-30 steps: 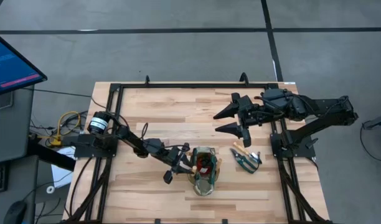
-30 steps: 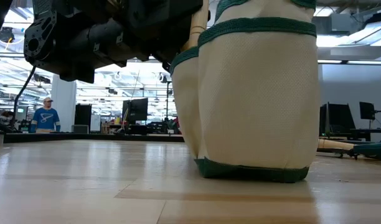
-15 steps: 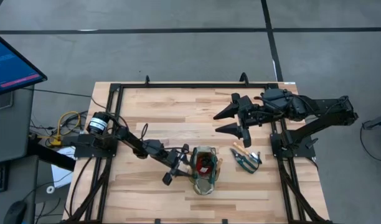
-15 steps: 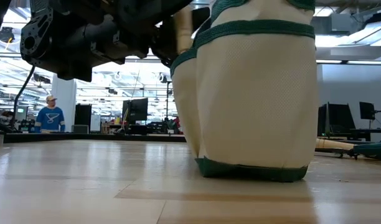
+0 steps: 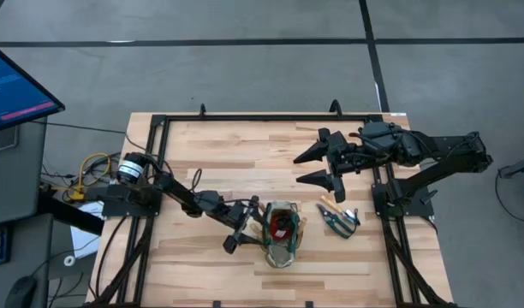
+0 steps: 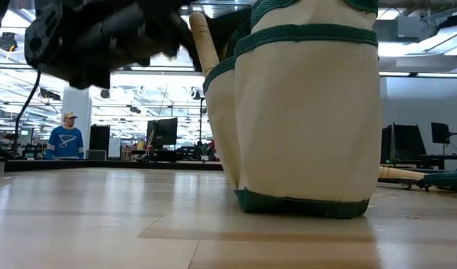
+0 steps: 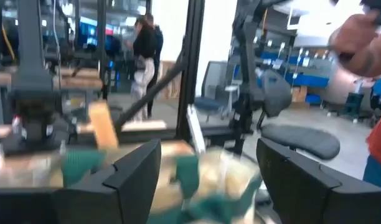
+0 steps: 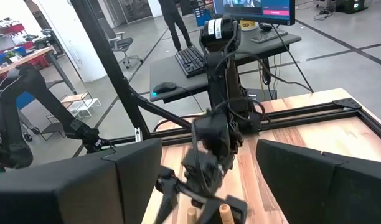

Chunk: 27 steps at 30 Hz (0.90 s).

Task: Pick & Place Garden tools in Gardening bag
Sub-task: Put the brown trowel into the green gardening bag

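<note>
The gardening bag (image 5: 281, 239) stands upright near the table's front middle; the low view shows its cream wall with green trim (image 6: 307, 112). A red object (image 5: 281, 224) lies inside. A pale wooden tool handle (image 6: 201, 43) sticks up slanted out of the bag's left side, leaning on the rim. My left gripper (image 5: 242, 226) hovers open just left of the bag, and the handle (image 7: 103, 127) stands outside its fingers. The pruning shears (image 5: 341, 221) and a wooden-handled tool (image 6: 400, 174) lie on the table right of the bag. My right gripper (image 5: 318, 167) hangs open, high at the far right.
A black metal frame (image 5: 245, 118) runs around the tabletop. A monitor (image 5: 14, 85) and cables stand off the table's left side. A person in a blue shirt (image 6: 64, 140) stands far off in the room. Bare wood lies across the far left of the table.
My left gripper has opened beside the bag and let go of the wooden-handled tool. The handle, upright against the bag's rim a second ago, has tipped toward the table's left and now leans slanted out of the bag. My right arm has kept still.
</note>
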Each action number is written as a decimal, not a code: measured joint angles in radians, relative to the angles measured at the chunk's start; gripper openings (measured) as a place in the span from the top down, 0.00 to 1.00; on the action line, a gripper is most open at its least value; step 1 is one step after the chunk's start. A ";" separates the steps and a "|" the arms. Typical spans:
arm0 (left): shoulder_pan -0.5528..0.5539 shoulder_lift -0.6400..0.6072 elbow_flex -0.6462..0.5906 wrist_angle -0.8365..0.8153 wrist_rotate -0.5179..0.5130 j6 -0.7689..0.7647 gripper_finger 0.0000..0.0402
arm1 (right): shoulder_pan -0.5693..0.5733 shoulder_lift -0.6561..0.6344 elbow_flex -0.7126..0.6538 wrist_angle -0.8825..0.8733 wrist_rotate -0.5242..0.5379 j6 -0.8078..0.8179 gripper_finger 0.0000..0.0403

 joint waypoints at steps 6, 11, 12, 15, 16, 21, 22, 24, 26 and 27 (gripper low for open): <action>0.000 -0.170 0.000 -0.200 -0.008 -0.051 0.37 | 0.000 0.000 0.000 0.001 0.000 -0.009 0.37; 0.000 -0.358 0.000 -0.333 -0.009 -0.076 0.39 | -0.012 0.000 0.000 0.002 0.001 -0.034 0.37; 0.000 -0.399 0.000 -0.337 -0.018 -0.075 0.40 | -0.018 0.000 0.000 -0.001 0.002 -0.034 0.37; 0.000 -0.524 0.000 -0.344 -0.093 -0.075 0.41 | -0.037 0.000 0.000 -0.057 0.047 -0.014 0.37; 0.000 -0.565 0.000 -0.349 -0.129 -0.073 0.42 | -0.042 0.000 0.000 -0.093 0.070 0.001 0.37; 0.000 -0.750 0.000 -0.372 -0.323 -0.011 0.46 | -0.065 0.000 0.000 -0.368 0.165 0.151 0.37; 0.000 -0.784 0.000 -0.386 -0.367 0.006 0.46 | -0.070 0.000 0.000 -0.434 0.180 0.192 0.37; 0.000 -0.846 0.000 -0.438 -0.474 0.029 0.48 | -0.075 0.000 0.000 -0.561 0.206 0.282 0.37; 0.000 -0.897 0.001 -0.516 -0.603 0.033 0.49 | -0.076 0.000 -0.003 -0.672 0.241 0.376 0.37; 0.000 -0.920 0.001 -0.560 -0.673 0.034 0.50 | -0.076 -0.001 -0.011 -0.712 0.259 0.423 0.37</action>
